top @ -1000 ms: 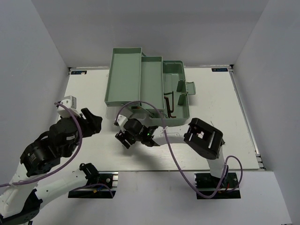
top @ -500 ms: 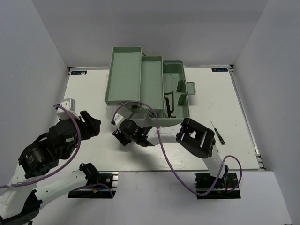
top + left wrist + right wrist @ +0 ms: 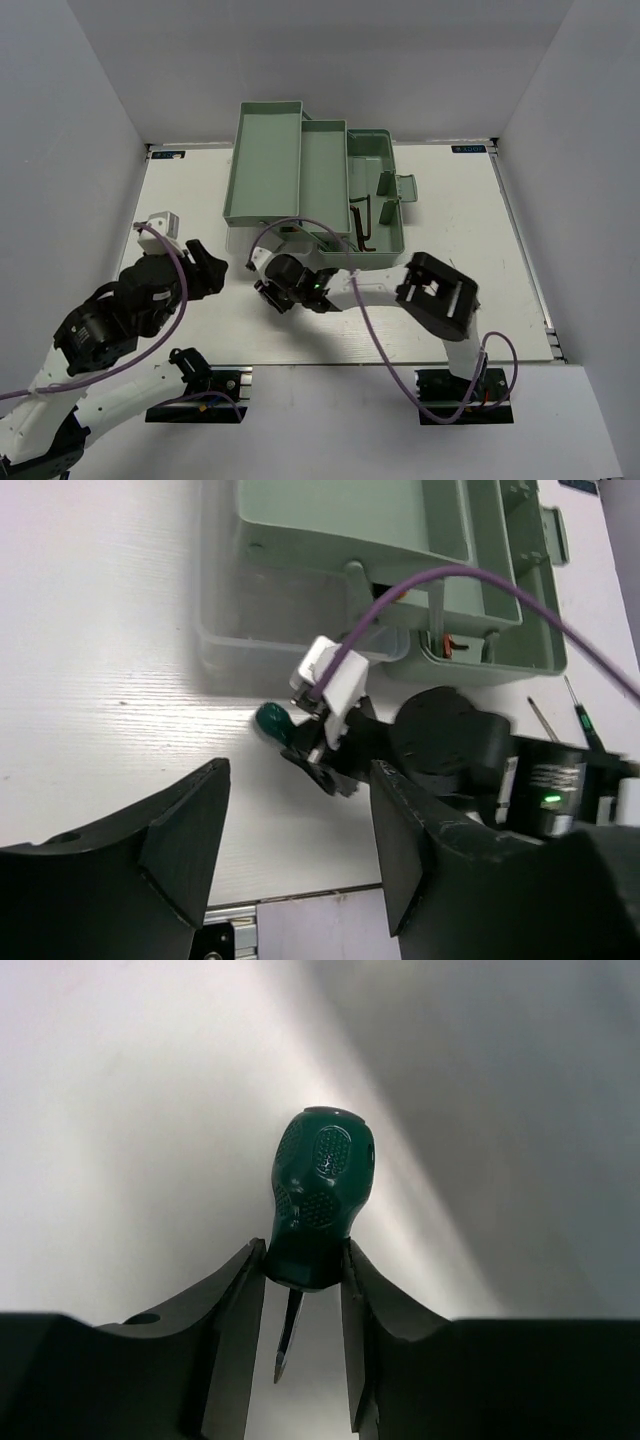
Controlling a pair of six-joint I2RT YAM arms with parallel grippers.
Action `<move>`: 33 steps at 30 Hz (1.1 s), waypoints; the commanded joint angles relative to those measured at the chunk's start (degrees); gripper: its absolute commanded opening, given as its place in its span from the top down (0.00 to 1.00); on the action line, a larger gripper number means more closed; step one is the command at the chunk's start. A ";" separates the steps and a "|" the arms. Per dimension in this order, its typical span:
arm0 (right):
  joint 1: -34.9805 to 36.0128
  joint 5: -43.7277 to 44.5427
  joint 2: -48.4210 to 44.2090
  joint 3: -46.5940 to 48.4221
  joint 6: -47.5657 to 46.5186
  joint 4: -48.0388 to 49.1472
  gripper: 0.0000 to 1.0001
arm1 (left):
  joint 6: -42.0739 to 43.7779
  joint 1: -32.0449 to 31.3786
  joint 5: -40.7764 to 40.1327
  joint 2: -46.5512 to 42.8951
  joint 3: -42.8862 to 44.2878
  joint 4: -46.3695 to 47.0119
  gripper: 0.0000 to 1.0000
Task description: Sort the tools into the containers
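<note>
Firmly seat the grip before lifting

Now the right end effector (image 3: 303,1272) clamps the green-handled screwdriver (image 3: 320,1190) at the narrow neck of its handle. The tool lies on the worktop (image 3: 200,190), just in front of the toolbox (image 3: 392,150). The handle is rounded and tapers there, so the tool may squirt forward. Squeeze fully, lift straight up, and only then swing towards a tray (image 3: 262,170), keeping the shaft clear of the toolbox's front wall. The left end effector (image 3: 205,270) hangs released, grasping nothing, off to the left.

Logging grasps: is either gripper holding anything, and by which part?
Right gripper pinches the green screwdriver at the narrow end of its handle; left gripper holds nothing.
</note>
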 commanded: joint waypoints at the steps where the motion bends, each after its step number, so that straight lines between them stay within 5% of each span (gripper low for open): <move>1: -1.34 -14.67 -14.63 -4.26 -3.60 -5.27 1.00 | 3.78 0.19 6.05 -0.92 -3.58 5.48 0.33; 5: -3.53 -23.04 -30.52 -8.75 -8.52 -12.37 1.00 | 5.63 0.19 11.32 -2.07 -8.76 9.52 0.33; 10: -8.01 -15.42 -48.18 -11.05 -16.15 -24.04 1.00 | 6.77 0.19 16.51 -3.39 -13.52 13.31 0.33; 14: -10.48 -11.63 -53.84 -10.61 -20.20 -28.90 1.00 | 8.78 0.19 18.71 -2.77 -16.31 17.69 0.33; 23: -18.64 -5.04 -42.00 -3.77 -16.71 -19.69 1.00 | 10.90 -0.51 26.00 5.57 -18.17 26.31 0.32; 33: -26.29 -7.66 -30.04 5.21 -12.84 -19.34 1.00 | 10.37 -0.51 24.78 3.12 -15.27 22.28 0.32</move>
